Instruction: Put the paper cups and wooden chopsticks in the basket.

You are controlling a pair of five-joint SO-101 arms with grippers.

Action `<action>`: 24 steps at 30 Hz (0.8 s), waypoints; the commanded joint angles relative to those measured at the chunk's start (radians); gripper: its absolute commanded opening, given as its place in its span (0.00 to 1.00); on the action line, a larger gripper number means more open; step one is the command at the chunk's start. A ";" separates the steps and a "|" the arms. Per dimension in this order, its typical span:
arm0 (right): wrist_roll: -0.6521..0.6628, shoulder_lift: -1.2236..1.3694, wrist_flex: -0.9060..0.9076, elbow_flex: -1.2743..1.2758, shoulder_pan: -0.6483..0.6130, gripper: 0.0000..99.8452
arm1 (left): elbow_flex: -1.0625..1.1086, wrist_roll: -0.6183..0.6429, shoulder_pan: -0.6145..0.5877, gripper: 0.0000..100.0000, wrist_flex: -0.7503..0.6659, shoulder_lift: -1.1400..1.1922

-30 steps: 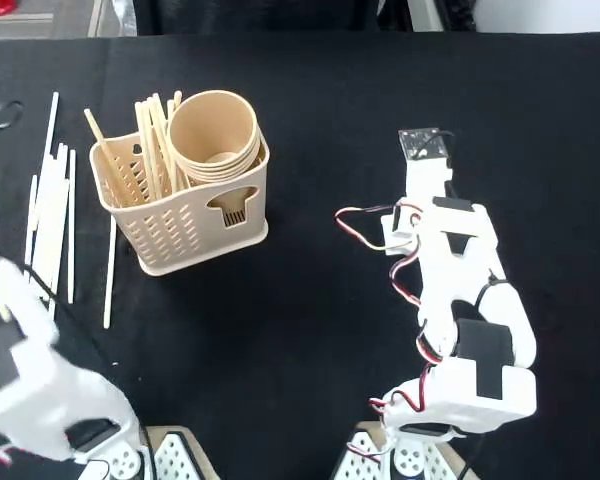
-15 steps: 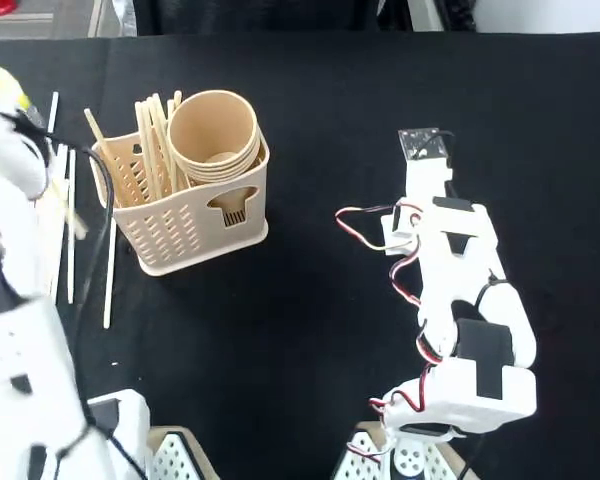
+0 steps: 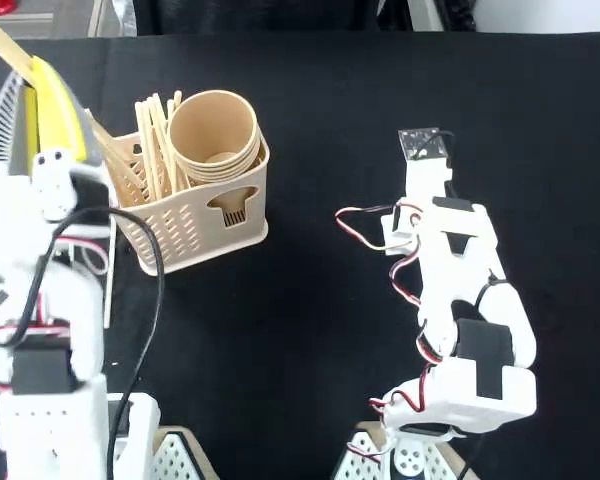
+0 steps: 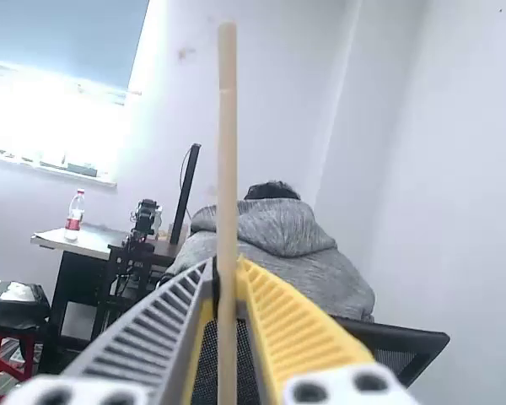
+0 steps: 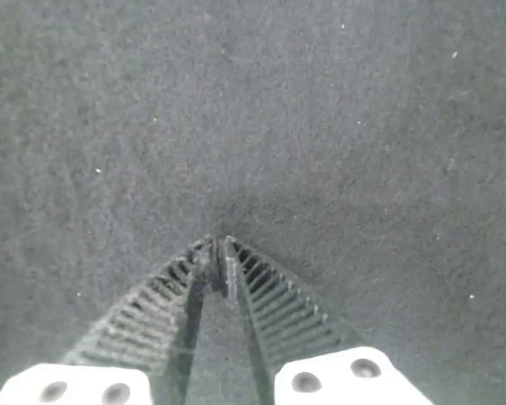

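big black cloth-covered desk (image 3: 380, 80) under everything. the white left arm (image 3: 40, 330) sits at the desk's left edge, and the white right arm (image 3: 460, 260) is stretched out flat on the right half, well apart from the rest.

the beige slotted plastic basket (image 3: 195, 215) sits toward the left, just beside the left arm. a stack of tan paper cups (image 3: 215, 135) stands upright in its right part, and a bunch of pale wooden chopsticks (image 3: 152, 140) leans in its left part.

the left end effector (image 4: 223, 274), grey and yellow, is lifted off the desk near the basket's left side and clamped on a single wooden chopstick (image 4: 227, 169) that pokes out well past the tips. one more loose chopstick (image 3: 110, 270) lies on the desk next to the basket, partly behind the left arm.

the right end effector (image 5: 218, 253) has its black tips pressed together, nothing in them, right over bare cloth.
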 commanded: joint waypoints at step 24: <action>0.008 -0.015 -0.009 -0.005 0.008 0.01 | -0.028 -0.026 -0.038 0.18 0.374 0.091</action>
